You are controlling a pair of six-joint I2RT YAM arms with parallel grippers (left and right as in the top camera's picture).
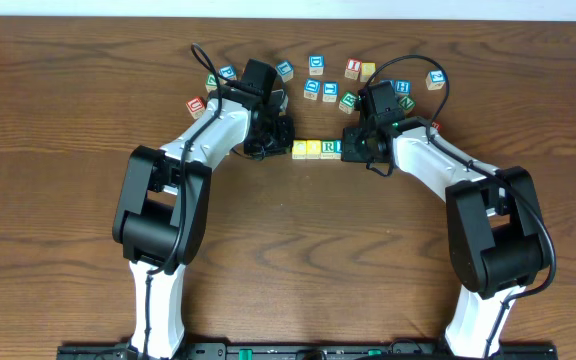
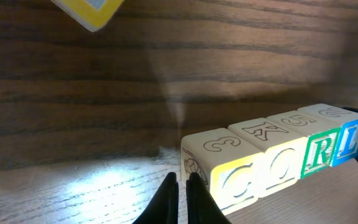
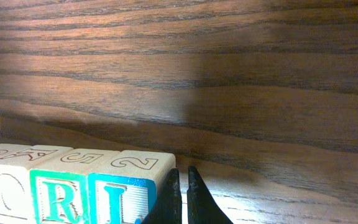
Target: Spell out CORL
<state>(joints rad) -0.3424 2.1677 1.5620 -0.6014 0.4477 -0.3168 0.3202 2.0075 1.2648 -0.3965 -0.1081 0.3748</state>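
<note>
Four letter blocks stand side by side in a row on the table, reading C, O, R, L. The yellow C block (image 2: pixel 229 177) is at the left end, then the yellow O block (image 2: pixel 281 158), the green R block (image 2: pixel 319 149) and the blue L block (image 2: pixel 351 138). The row also shows in the overhead view (image 1: pixel 317 149). My left gripper (image 2: pixel 180 180) is shut and empty, its tips against the C block's outer side. My right gripper (image 3: pixel 183 174) is shut and empty, against the L block (image 3: pixel 126 190), next to the R block (image 3: pixel 58 196).
Several loose letter blocks lie scattered behind the row, among them a blue one (image 1: pixel 315 66), a red one (image 1: pixel 197 105) and a yellow one (image 1: pixel 435 79). A yellow-edged block (image 2: pixel 89 11) shows at the top of the left wrist view.
</note>
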